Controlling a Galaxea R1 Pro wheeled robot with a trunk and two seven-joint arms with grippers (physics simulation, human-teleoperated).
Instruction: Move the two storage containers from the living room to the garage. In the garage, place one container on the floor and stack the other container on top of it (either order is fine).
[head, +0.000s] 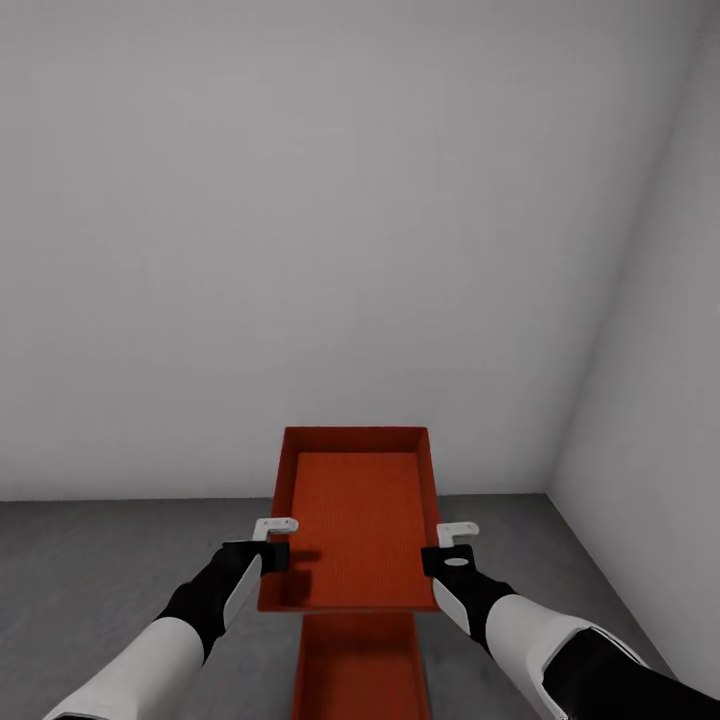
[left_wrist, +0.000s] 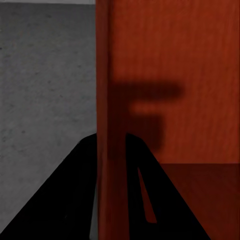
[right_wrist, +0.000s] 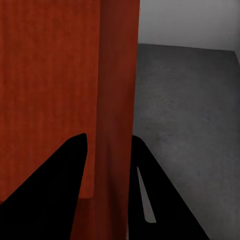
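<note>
I hold one red-orange storage container (head: 355, 520) level in front of me, its open top up. My left gripper (head: 272, 540) is shut on its left wall (left_wrist: 110, 100), one black finger on each side. On the opposite wall (right_wrist: 117, 75) my right gripper (head: 448, 545) is shut the same way. The other storage container (head: 360, 670) lies lower, close to my base, partly hidden under the held one. Below both spreads the grey speckled garage floor (head: 100, 560).
A plain white wall (head: 300, 250) stands ahead and another (head: 660, 350) on the right; they meet in a corner at the right. Open concrete floor (right_wrist: 190, 110) lies on both sides of the containers.
</note>
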